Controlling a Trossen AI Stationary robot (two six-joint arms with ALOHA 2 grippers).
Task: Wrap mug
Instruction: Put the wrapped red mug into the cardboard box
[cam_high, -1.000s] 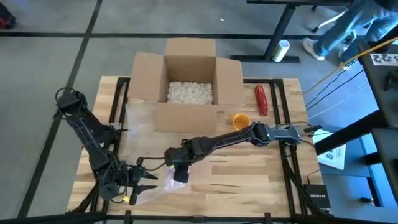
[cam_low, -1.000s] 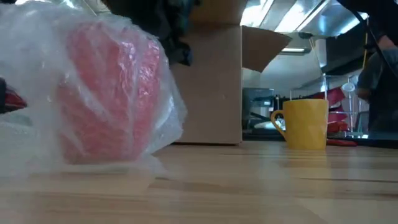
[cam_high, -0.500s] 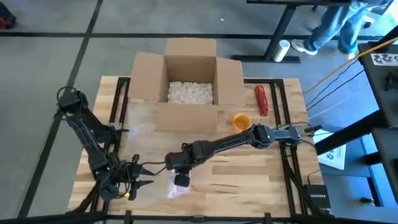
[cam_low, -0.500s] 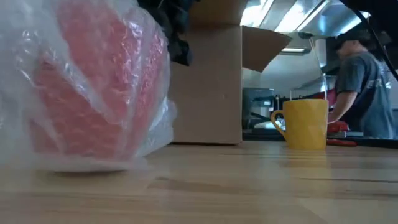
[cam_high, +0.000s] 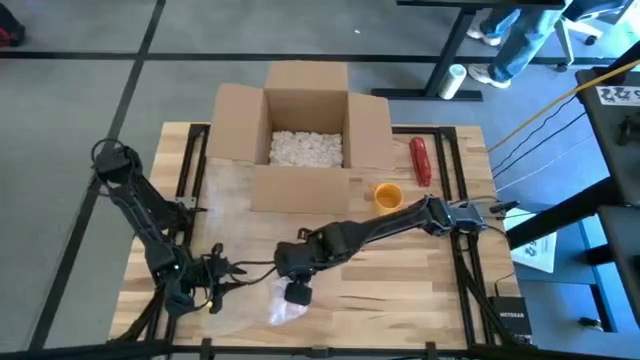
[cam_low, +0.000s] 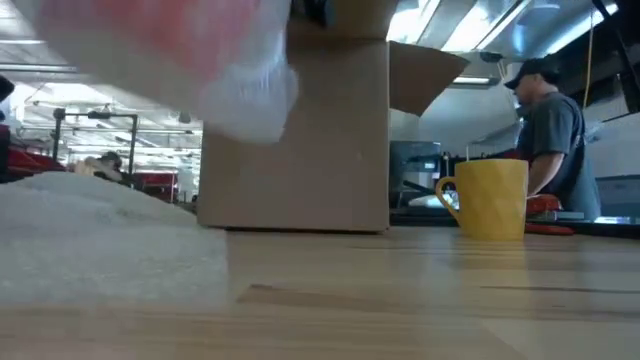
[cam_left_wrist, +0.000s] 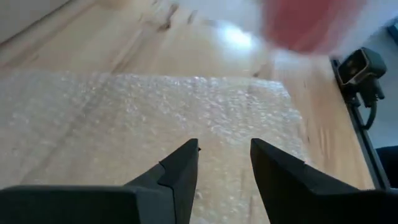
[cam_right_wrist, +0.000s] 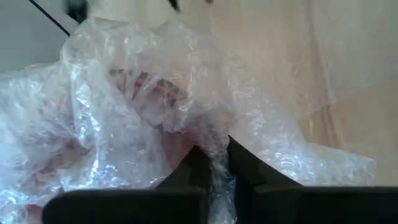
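Two tools: right tool pinching bubble-wrapped red mug, left tool narrowly open over bubble wrap sheet.

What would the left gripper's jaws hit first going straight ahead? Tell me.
Probably the flat bubble wrap sheet lying on the table: the left gripper, jaws open, points low across it. Depth is unclear, so it may skim over it.
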